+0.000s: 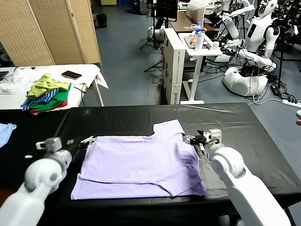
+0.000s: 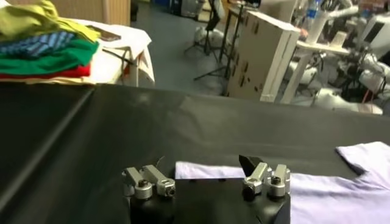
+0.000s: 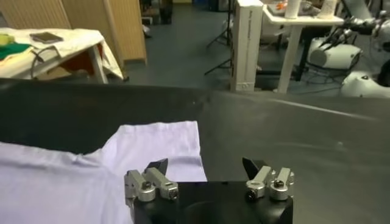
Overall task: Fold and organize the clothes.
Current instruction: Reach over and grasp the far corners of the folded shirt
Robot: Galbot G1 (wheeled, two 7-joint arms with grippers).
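Head view first: one lavender T-shirt lies flat on the black table, plain side up, partly folded, with one sleeve sticking out toward the far edge. Two arms are in shot. The left end effector sits just off the shirt's left edge, fingers spread and holding nothing. The right end effector sits at the shirt's right edge near the sleeve, also wide open and empty. There's one light blue garment at the table's far left edge, and one pile of clothes in green, yellow and stripes on a white table behind, next to one dark phone.

Left wrist view: the left end effector is open over the black cloth, with the shirt edge right at its fingers; can't tell if they touch. The same one pile shows in the back.

Right wrist view: the right end effector is open, one finger over the shirt, the other over bare table.
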